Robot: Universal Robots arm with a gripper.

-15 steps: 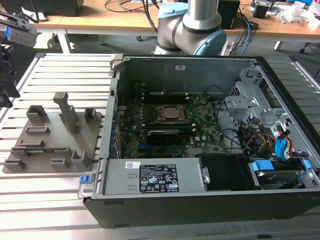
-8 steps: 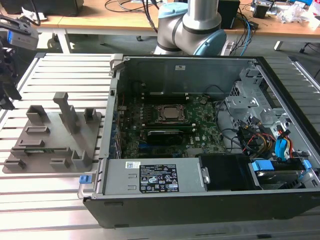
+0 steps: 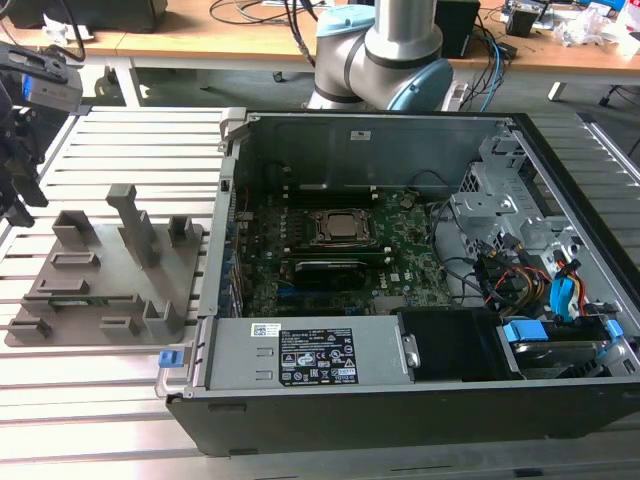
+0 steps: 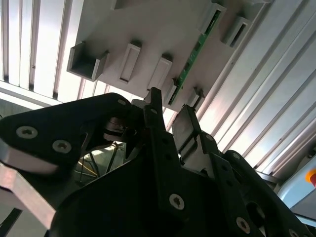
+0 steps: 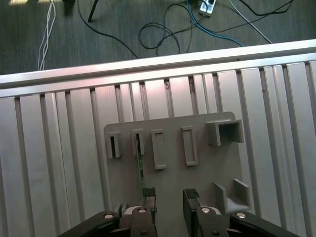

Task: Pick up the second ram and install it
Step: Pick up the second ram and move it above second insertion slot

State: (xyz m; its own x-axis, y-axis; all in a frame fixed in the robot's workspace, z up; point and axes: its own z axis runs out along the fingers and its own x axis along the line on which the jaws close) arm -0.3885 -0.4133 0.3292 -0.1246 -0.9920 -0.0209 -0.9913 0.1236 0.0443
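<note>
Ram point(image 5: 139, 168) stands edge-up in the grey tray point(image 5: 212, 168), long axis pointing at the spread gripper point(image 5: 169, 200), whose finger point(image 5: 149, 202) hides its near end.

One ram stick point(image 5: 140, 170), one grey holder tray point(image 5: 212, 168), one computer case point(image 3: 380, 135), one motherboard point(image 3: 410, 255).

The ram point(image 5: 140, 170) is a thin green stick. The holder tray point(image 5: 173, 182) is plain grey all over. The table point(image 5: 49, 148) is shiny silver-white with long dark stripes between its slats. The end effector point(image 5: 170, 197) is black with little silver screws. In the exterior view, the big board point(image 3: 400, 265) in the computer is green with dark bits. The computer case point(image 3: 400, 420) is black outside and grey inside. The robot arm point(image 3: 400, 40) is silver and light blue.
</note>
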